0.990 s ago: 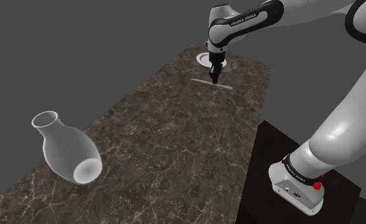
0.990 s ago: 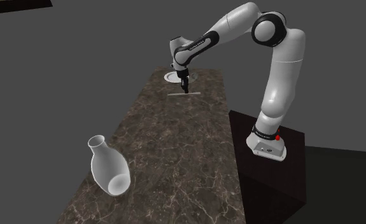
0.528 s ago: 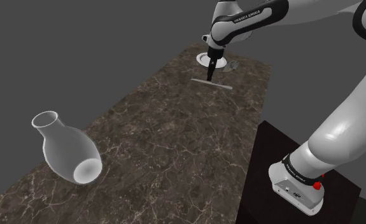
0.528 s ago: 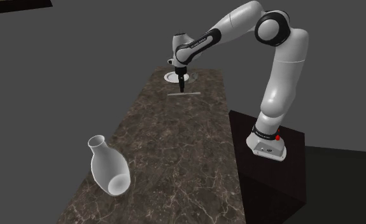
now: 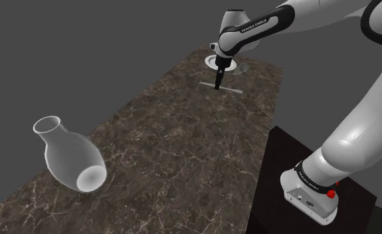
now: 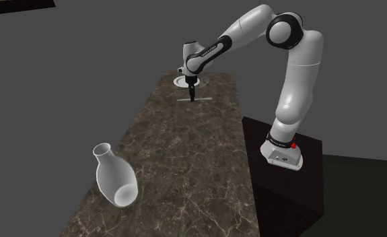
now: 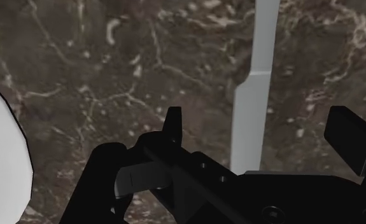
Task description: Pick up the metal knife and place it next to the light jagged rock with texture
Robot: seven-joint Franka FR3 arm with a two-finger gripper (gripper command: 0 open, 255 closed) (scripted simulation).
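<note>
Noted a thin grey knife [image 5: 221,87] lying flat on the dark veined countertop [image 5: 183,153], long axis crosswise to the counter's length. Located the same knife [image 6: 194,99] in the second exterior view. Picked it out in the wrist view as a pale flat strip [image 7: 251,108] running away from the hand.

Found the black gripper [image 5: 217,84] directly over the knife, pointing down, tips at about the knife's mid-length. Cannot tell from the two outside views whether the tips touch it. Recorded from the wrist view: jaws apart, one finger [image 7: 172,124] on either side of the knife, bare counter showing between the strip and each finger — not clamped.

Logged a white round object [image 5: 216,61] near the knife but apart from it, on the knife's far side. Cannot tell what it is. Marked a small grey thing [image 5: 244,67] also near the knife on that far side — too small to name.

Logged a pale vase [image 5: 70,156] well apart from the knife, at the counter's opposite end, standing upright with its open mouth showing.

Placed the dark stand [image 5: 279,173] off the counter's edge, well apart from the knife.
</note>
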